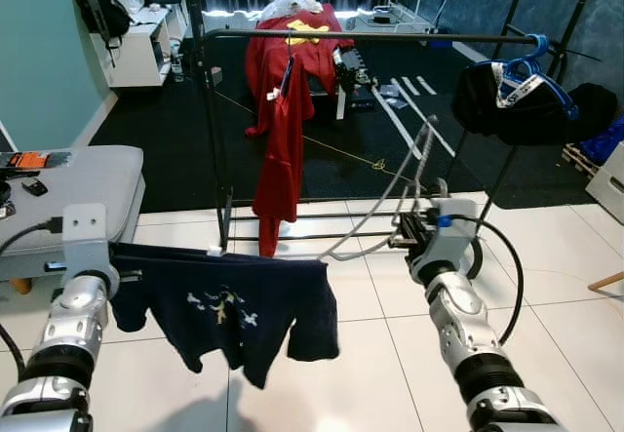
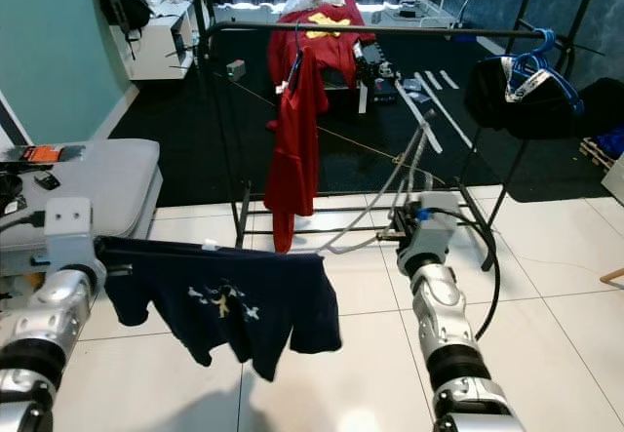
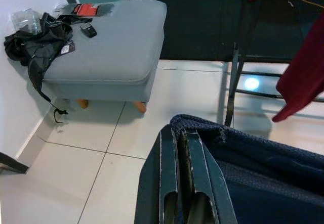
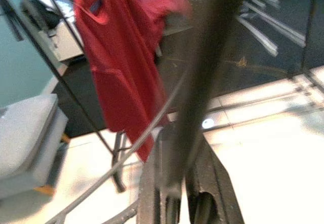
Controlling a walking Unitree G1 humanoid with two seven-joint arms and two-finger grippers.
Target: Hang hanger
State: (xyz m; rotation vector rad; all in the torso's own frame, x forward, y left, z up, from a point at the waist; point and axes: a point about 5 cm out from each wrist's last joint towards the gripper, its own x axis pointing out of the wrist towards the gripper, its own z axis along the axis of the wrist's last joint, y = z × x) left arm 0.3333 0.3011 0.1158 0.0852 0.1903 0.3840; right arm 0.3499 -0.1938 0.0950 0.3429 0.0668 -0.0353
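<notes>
A navy T-shirt with a small print hangs between my left gripper and one end of a grey hanger, held low over the white tiles between my two arms. At the shirt's left shoulder, my left gripper is shut on the navy fabric. My right gripper is shut on the hanger's grey stem near the hook, which curves up to the right of the shirt. Ahead stands a black clothes rack whose top rail lies above and beyond the hanger. On that rail hangs a red shirt.
Blue hangers with a dark garment sit at the rail's right end. A grey ottoman with small items stands to my left. The rack's base bars rest at the edge of the dark carpet, and a red-draped table stands behind.
</notes>
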